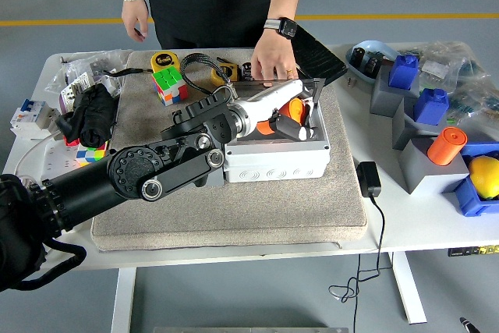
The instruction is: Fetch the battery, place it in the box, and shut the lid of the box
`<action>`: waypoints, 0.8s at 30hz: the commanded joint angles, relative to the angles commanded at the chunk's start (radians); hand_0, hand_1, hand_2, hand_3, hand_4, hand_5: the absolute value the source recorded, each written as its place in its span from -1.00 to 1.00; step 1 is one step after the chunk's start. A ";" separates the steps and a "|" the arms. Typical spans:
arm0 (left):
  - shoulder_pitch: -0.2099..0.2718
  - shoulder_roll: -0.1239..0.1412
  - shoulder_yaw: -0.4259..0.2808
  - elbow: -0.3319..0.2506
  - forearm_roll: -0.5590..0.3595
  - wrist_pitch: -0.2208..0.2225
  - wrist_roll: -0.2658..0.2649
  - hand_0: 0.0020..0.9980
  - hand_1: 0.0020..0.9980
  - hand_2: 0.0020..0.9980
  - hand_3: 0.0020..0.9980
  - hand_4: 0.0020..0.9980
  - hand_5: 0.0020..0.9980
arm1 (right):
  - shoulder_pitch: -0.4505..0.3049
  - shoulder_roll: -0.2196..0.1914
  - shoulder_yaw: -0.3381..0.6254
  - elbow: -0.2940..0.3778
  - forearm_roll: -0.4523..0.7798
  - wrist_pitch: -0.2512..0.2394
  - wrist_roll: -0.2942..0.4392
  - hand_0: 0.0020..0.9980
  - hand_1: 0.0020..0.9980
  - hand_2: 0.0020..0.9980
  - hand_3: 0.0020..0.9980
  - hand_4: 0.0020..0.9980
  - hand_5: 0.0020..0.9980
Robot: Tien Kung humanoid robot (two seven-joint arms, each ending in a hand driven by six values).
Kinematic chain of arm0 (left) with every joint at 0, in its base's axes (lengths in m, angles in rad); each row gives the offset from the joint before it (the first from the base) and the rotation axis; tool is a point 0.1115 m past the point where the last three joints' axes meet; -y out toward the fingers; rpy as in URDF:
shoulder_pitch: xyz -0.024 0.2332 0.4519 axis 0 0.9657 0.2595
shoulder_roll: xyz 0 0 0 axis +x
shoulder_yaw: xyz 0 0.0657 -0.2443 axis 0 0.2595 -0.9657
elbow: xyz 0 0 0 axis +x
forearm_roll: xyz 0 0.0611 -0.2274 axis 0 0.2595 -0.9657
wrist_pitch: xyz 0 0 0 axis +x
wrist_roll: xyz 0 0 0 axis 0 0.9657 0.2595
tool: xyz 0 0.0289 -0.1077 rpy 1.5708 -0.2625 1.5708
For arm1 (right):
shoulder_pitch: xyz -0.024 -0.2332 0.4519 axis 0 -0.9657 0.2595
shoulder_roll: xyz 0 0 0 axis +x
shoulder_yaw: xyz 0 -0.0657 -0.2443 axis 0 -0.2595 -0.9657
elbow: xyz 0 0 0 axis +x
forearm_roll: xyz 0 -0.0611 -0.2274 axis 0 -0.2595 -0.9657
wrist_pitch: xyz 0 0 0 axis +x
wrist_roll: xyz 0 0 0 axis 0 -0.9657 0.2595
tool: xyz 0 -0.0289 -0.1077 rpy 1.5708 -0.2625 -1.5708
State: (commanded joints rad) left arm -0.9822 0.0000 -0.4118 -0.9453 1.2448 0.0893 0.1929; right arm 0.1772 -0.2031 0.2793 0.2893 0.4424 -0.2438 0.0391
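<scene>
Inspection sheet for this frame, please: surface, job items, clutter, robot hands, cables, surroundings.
Surface: white table with a grey mat.
Job's things: grey box, lid up; orange battery over the opening.
Clutter: Rubik's cube, tape measure, orange cylinder, blue parts.
Robot hands: left robot hand grips the battery; right nothing seen.
Cables: black adapter, cord hanging off the edge.
Surroundings: person's hand at the lid.
</scene>
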 joint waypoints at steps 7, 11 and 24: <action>-0.003 0.000 -0.014 -0.001 0.014 -0.003 0.061 -0.59 -0.70 -0.73 -0.62 0.03 -1.00 | 0.002 0.000 0.001 0.001 -0.004 -0.002 0.000 0.33 0.27 0.28 0.07 0.77 -0.13; -0.001 0.000 -0.015 0.003 0.013 -0.007 0.056 -0.52 -0.48 -0.46 -0.35 0.58 -1.00 | 0.002 0.000 0.001 0.001 -0.004 -0.003 0.001 0.33 0.27 0.28 0.07 0.77 -0.12; 0.004 0.000 -0.016 0.001 0.033 -0.033 0.037 -0.20 0.08 0.10 0.18 1.00 -0.85 | 0.001 0.001 0.009 0.003 -0.010 -0.004 0.005 0.34 0.27 0.28 0.07 0.77 -0.13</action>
State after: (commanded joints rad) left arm -0.9784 0.0000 -0.4283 -0.9443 1.2783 0.0564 0.2299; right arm 0.1786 -0.2023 0.2884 0.2922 0.4322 -0.2480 0.0437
